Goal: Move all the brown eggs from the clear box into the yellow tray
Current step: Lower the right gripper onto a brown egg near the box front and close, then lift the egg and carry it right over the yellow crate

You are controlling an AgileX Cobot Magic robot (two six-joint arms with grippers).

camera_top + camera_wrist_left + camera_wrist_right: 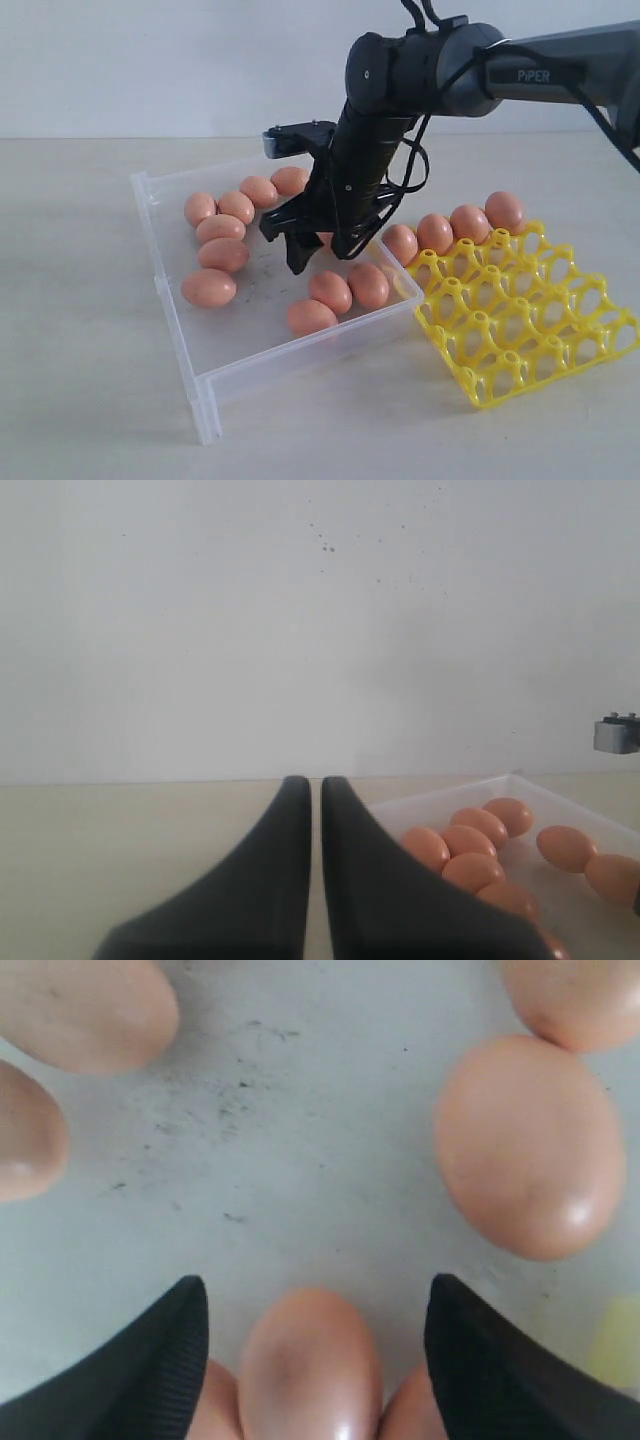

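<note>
nearest the exterior camera, the pale bench (90,400) is carrying a large, shallow clear plastic box (300,348) on the left and a bright yellow plastic egg tray (530,340) just beside it on the right. the tray is lying flat, turned at an angle.

smooth orange-brown oval eggs are lying loose on the scuffed floor of the box. three are sitting close together near the front wall (311,316) (330,291) (368,284). seven more are curving along the left side towards the far wall, from the nearest one (209,287) to the farthest one (290,180).

above the middle of the box, the right pincer (322,255) is hanging from a black arm (420,70) that is reaching across from the right. its jaws are standing wide apart and gripping nothing. in the right wrist view an egg (310,1370) is lying between the fingers (160,1360), with neither finger pressing on it.

four eggs are sitting in the far row of the tray, side by side (400,244) (434,233) (469,223) (504,211). the other cups are showing bare.

the left pincer (316,785) is hanging off to the side of the box with its fingers closed together on nothing.

a plain white wall (150,60) is standing behind the bench.
</note>
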